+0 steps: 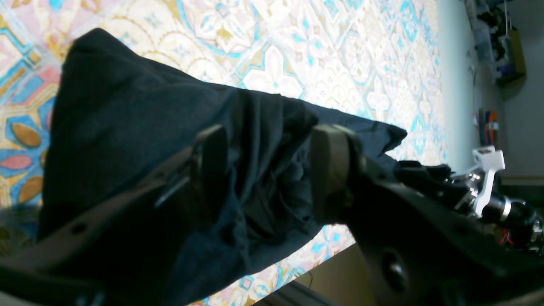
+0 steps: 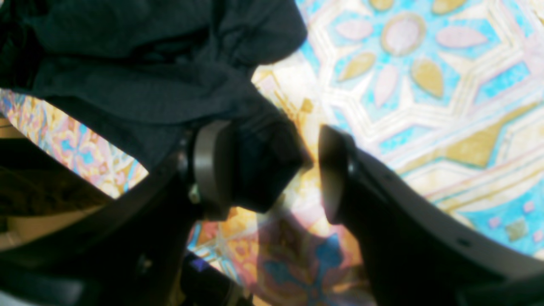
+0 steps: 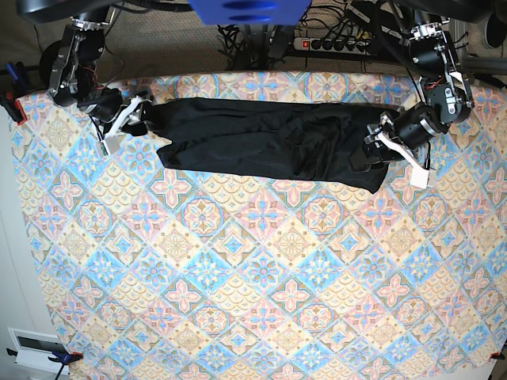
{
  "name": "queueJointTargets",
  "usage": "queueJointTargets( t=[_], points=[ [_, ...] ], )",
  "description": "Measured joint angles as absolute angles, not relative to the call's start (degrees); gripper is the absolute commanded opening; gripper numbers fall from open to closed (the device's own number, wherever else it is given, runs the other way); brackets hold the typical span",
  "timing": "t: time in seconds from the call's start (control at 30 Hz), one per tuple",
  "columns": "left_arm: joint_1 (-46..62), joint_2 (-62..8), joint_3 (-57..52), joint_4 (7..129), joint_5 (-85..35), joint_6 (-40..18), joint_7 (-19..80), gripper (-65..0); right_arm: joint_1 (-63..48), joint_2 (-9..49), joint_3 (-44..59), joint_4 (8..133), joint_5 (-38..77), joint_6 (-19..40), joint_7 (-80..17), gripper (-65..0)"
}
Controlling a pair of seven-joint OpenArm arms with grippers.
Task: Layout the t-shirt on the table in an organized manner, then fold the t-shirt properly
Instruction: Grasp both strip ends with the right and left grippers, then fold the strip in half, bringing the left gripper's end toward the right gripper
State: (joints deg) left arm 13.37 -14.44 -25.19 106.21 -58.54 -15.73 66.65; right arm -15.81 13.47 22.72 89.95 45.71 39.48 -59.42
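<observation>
Across the far edge of the table point(image 3: 261, 317), the t-shirt point(image 3: 269, 142) lies as a long black band w/ its long axis running straight from one claw to the other. It's rumpled along that line, not spread toward the near side, so layout looks barely started.

Left gripper point(image 1: 267, 170) sits at its own end of the band, approx. at the corner: jaws part open, bunched cloth lying below them. Cloth lies well below the pads and no pinch shows, so I read it as hovering, not gripping.

Right gripper point(image 2: 272, 170) is at the opposite end, jaws also part open. A fold of black fabric lies on the table below one pad; the other pad stands clear over bare tablecloth.

Each arm is nearest its own end. Probably both need to close on the ends, then draw the shirt toward the near side.
</observation>
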Motion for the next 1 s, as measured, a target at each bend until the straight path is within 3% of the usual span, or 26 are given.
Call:
queueJointTargets(
  t=[0.4,0.8,0.9,1.0],
  points=[
    [13.4,-14.4,-25.2,106.2,-58.5,-15.7,66.7,-34.3,-14.8,13.1,12.3,87.8,47.1,39.9,-54.7,-34.6],
    [13.3,-14.4,-25.2,106.2,-58.6,-15.7,66.7,-34.3,-14.3,8.8,11.2,81.6,49.9,40.5,-49.1,-34.9],
    [13.1,-14.4,-25.2,106.2,-58.5,-15.7,66.7,-34.3,-14.3,8.0,11.4,81.6,49.5,40.3,-49.1,-40.8],
    [12.0,-14.4,-25.2,106.2,-58.7,-15.8,66.4,-34.3,-14.5,7.5,11.3,81.9,48.1,40.4,-50.2,-54.0]
  ],
)
